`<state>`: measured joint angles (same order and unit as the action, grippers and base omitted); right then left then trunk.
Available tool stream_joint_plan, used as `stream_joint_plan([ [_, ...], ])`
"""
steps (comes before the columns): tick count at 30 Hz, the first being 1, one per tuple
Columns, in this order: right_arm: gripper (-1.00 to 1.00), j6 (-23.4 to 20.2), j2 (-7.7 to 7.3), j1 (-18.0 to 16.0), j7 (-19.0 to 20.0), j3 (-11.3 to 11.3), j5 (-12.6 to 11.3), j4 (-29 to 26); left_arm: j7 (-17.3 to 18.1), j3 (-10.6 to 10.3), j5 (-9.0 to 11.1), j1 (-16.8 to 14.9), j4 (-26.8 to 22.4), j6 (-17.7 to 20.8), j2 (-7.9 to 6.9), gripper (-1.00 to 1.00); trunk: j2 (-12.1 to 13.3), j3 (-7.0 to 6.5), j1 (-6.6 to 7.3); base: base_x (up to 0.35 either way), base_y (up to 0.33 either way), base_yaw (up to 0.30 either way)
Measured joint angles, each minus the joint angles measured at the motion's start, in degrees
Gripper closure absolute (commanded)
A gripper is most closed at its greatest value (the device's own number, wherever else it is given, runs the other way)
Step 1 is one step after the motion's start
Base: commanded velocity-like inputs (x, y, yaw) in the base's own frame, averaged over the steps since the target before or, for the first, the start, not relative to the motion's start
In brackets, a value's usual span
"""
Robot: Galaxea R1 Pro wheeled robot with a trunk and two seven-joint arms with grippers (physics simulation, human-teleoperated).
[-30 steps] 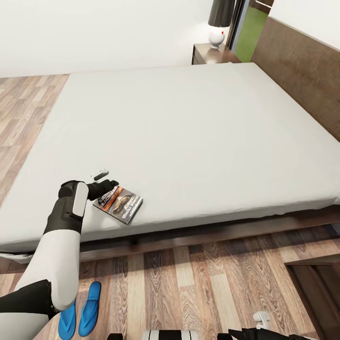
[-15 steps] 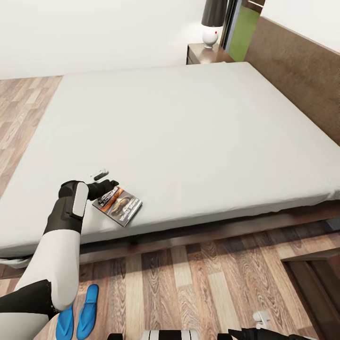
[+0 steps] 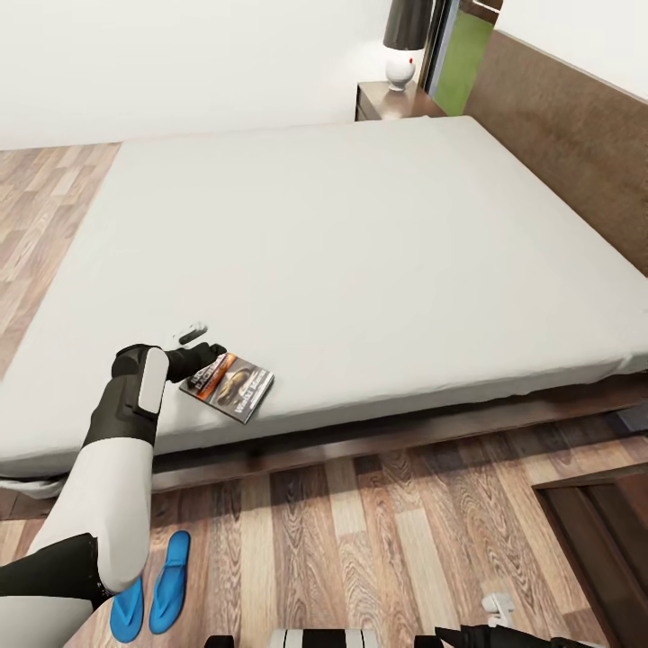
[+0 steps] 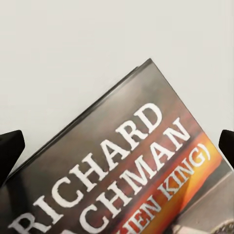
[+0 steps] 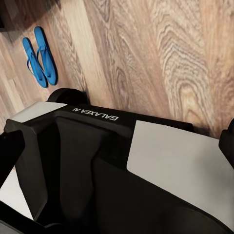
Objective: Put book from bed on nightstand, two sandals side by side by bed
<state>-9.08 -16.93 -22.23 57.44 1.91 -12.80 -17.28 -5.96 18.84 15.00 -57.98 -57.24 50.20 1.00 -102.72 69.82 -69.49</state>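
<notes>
Book [image 3: 228, 388] lies flat near the bed's [image 3: 360, 252] long front edge, thin, light, stiff-covered. Left gripper [image 3: 209, 351] straddles its top corner away from the spine, fingers spread, unclenched; best pinched there. Right gripper: cannot tell.

- The bed [image 3: 378, 225], with an off-white mattress on a dark wooden frame, carries the book [image 3: 229, 387] near its front edge.
- The wood-plank floor [image 3: 387, 540] carries two blue sandals [image 3: 151, 587] side by side beside the bed.
- The nightstand [image 3: 396, 101] carries a lamp [image 3: 405, 40].

A green panel [image 3: 471, 63] shows beyond the headboard; dark wooden furniture [image 3: 603, 531] stands lower right
</notes>
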Motion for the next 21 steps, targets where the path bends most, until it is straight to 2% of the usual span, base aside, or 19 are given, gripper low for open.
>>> stream_joint_plan([
  [6,-1.0,0.0,0.0,0.0,0.0,0.0,0.0,0.0,0.0,-0.01,0.01,0.05,0.0,0.0,0.0,-1.0,0.0,0.0,0.0,-0.001,0.0,-0.009],
  [12,-1.0,-0.06,0.0,0.0,0.0,0.01,-0.01,-0.01,0.0,-0.04,0.0,0.05,0.01,-0.01,0.01,-1.0,0.0,0.0,0.0,0.0,0.0,-0.168],
  [21,-1.0,-0.07,0.0,0.0,0.01,0.0,0.0,0.0,0.0,-0.06,0.02,0.04,0.0,0.0,0.0,-1.0,0.0,0.0,0.0,0.0,0.0,-0.02],
])
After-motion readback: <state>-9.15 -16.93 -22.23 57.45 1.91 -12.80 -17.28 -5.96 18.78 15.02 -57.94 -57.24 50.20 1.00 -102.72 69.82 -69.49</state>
